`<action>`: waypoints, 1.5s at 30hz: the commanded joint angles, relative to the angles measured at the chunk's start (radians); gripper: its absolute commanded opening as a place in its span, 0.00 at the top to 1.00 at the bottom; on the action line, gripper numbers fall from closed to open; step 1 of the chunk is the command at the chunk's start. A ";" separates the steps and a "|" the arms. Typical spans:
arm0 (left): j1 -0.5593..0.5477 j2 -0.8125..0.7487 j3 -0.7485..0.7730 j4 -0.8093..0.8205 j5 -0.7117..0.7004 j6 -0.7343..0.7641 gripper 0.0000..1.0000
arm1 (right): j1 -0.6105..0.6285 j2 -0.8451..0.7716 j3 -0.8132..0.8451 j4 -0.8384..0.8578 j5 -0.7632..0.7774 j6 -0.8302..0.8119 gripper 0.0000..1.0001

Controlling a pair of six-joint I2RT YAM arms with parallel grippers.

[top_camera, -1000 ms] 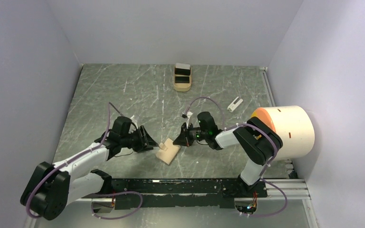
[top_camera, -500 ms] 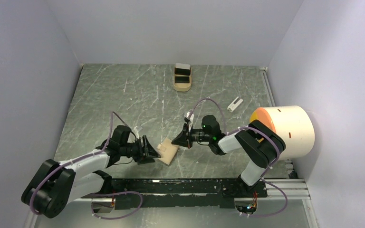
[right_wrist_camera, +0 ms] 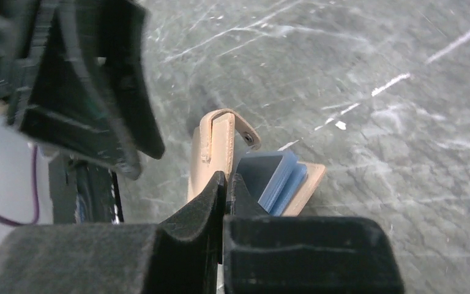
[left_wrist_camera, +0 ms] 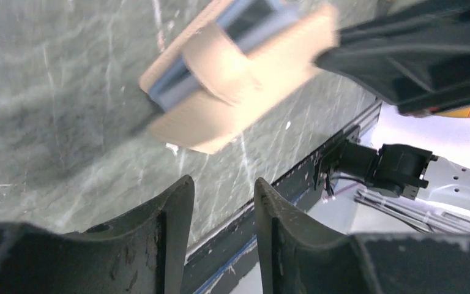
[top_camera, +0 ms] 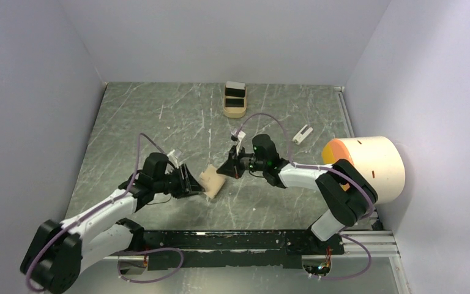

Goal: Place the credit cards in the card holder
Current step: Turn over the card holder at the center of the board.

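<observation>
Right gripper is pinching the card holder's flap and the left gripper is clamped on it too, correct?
Not quite. The left gripper is open, holding nothing; the card holder lies beyond it, per the left wrist view. The right gripper does pinch the flap.

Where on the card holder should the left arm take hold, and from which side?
Probably the tan flap nearest the left gripper, approached from the left, jaws straddling its thin edge. The card holder stands ajar and the right gripper pinches the same flap.
</observation>
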 commanded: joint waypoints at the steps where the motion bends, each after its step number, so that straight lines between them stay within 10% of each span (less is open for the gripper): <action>1: -0.075 -0.164 0.090 -0.177 -0.274 0.078 0.54 | 0.000 -0.011 0.069 -0.270 0.110 0.209 1.00; 8: -0.277 -0.282 0.148 -0.150 -0.514 0.361 0.50 | -0.001 0.017 0.163 -0.484 0.193 0.508 1.00; 18: -0.571 0.040 0.373 -0.209 -0.802 0.554 0.47 | 0.000 -0.005 0.122 -0.365 0.170 0.874 1.00; 34: -0.663 0.239 0.348 -0.145 -0.954 0.533 0.27 | -0.014 0.019 0.134 -0.354 0.187 0.916 1.00; 45: -0.709 0.406 0.389 -0.164 -1.226 0.522 0.33 | -0.016 0.029 0.132 -0.338 0.179 0.936 1.00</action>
